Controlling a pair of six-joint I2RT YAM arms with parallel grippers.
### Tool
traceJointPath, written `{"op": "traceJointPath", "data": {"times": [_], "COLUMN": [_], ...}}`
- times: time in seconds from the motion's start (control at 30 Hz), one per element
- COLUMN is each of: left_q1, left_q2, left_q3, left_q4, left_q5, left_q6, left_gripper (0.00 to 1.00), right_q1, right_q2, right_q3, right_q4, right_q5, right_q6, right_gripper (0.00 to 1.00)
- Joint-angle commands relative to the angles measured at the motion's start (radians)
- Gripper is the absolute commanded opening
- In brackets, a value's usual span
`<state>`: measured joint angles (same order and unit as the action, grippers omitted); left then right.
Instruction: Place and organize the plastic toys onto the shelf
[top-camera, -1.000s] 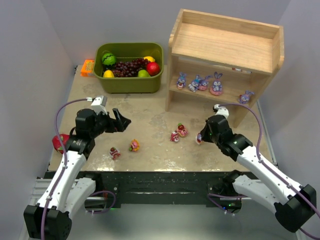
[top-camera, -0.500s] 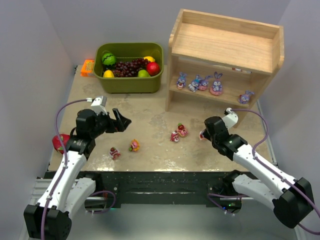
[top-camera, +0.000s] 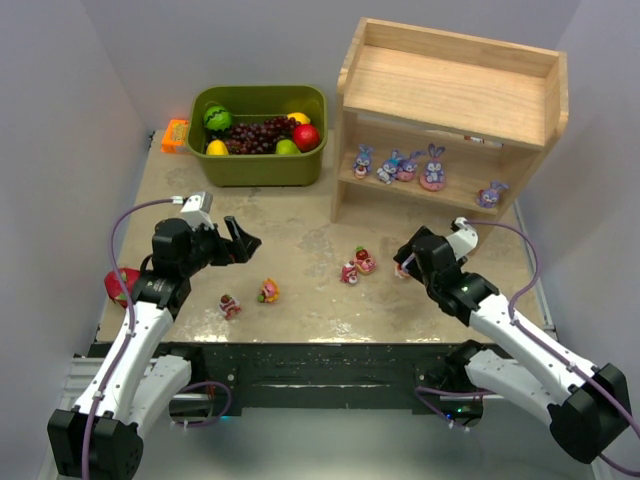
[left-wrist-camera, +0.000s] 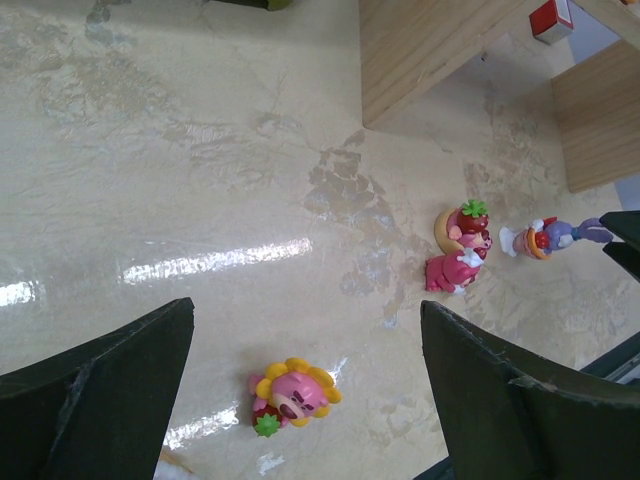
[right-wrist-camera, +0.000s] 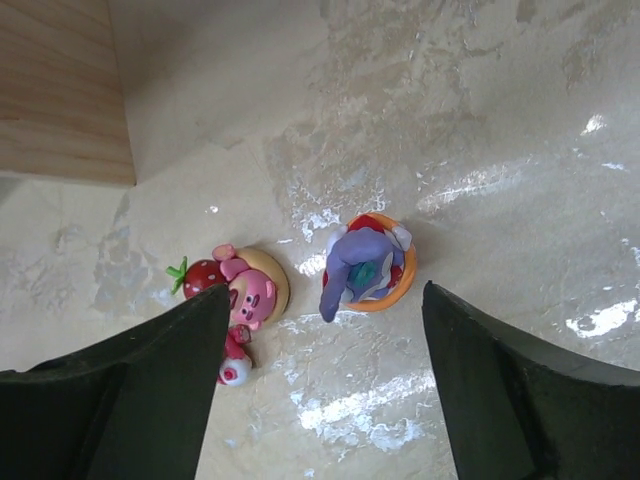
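Note:
My right gripper (top-camera: 405, 263) (right-wrist-camera: 327, 335) stands open just above a purple bunny on an orange base (right-wrist-camera: 365, 265) (top-camera: 403, 270), which lies free on the table between the finger lines. A strawberry bear (right-wrist-camera: 240, 290) (top-camera: 364, 260) and a small pink bear (top-camera: 349, 272) lie to its left. My left gripper (top-camera: 240, 243) (left-wrist-camera: 305, 330) hovers open over a sunflower bear (left-wrist-camera: 292, 392) (top-camera: 268, 291); another small bear (top-camera: 229, 306) lies nearby. Several bunnies (top-camera: 433, 168) stand on the lower tier of the wooden shelf (top-camera: 450, 85).
An olive-green bin (top-camera: 300, 165) of fake fruit stands at the back left, with an orange item (top-camera: 175, 135) beside it. A red object (top-camera: 119, 286) sits at the table's left edge. A shelf leg (left-wrist-camera: 430, 50) stands close behind the floor toys.
The right gripper has gone from shut to open and its wrist has turned and shifted slightly back; the bunny now lies free beneath it. The left arm has not moved.

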<state>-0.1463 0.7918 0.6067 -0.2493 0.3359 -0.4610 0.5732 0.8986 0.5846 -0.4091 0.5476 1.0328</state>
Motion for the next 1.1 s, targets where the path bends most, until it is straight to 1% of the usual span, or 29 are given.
{"op": "traceJointPath", "data": {"times": [0.0, 0.1, 0.13, 0.23, 0.3, 0.37, 0.4, 0.53, 0.73, 0.87, 1.07], "left_q1": [-0.004, -0.004, -0.003, -0.004, -0.003, -0.004, -0.003, -0.003, -0.003, -0.003, -0.003], "left_q2": [-0.009, -0.011, -0.012, -0.016, -0.017, -0.020, -0.022, -0.022, -0.017, -0.022, -0.026], "left_q3": [-0.002, -0.002, -0.001, -0.004, -0.004, -0.002, -0.001, -0.001, -0.001, -0.002, -0.002], "left_q4": [0.022, 0.021, 0.021, 0.019, 0.018, 0.015, 0.013, 0.016, 0.024, 0.021, 0.021], "left_q5": [-0.006, -0.006, -0.005, -0.001, -0.003, -0.001, -0.001, 0.000, 0.012, 0.012, 0.018], "left_q6": [0.004, 0.004, 0.004, 0.005, 0.008, 0.012, 0.013, 0.015, 0.010, 0.012, 0.010], "left_gripper": [1.00, 0.99, 1.00, 1.00, 1.00, 0.99, 0.99, 1.00, 1.00, 1.00, 1.00], "right_q1": [0.002, 0.002, 0.001, 0.001, -0.001, 0.001, 0.001, 0.001, 0.002, 0.001, 0.001], "right_q2": [-0.053, -0.043, -0.026, 0.052, 0.091, 0.091, 0.068, 0.013, 0.055, 0.094, 0.102], "right_q3": [0.050, 0.066, 0.078, 0.098, 0.087, 0.066, 0.031, -0.029, -0.043, -0.054, -0.091], "right_q4": [-0.022, -0.019, -0.026, -0.040, -0.015, 0.013, 0.059, 0.127, 0.191, 0.231, 0.280], "right_q5": [-0.009, -0.041, -0.046, -0.055, -0.072, -0.081, -0.100, -0.097, -0.116, -0.097, -0.069], "right_q6": [-0.124, -0.230, -0.264, -0.301, -0.329, -0.365, -0.381, -0.437, -0.461, -0.453, -0.409], "right_gripper": [0.82, 0.82, 0.84, 0.87, 0.87, 0.87, 0.87, 0.86, 0.77, 0.76, 0.73]}}
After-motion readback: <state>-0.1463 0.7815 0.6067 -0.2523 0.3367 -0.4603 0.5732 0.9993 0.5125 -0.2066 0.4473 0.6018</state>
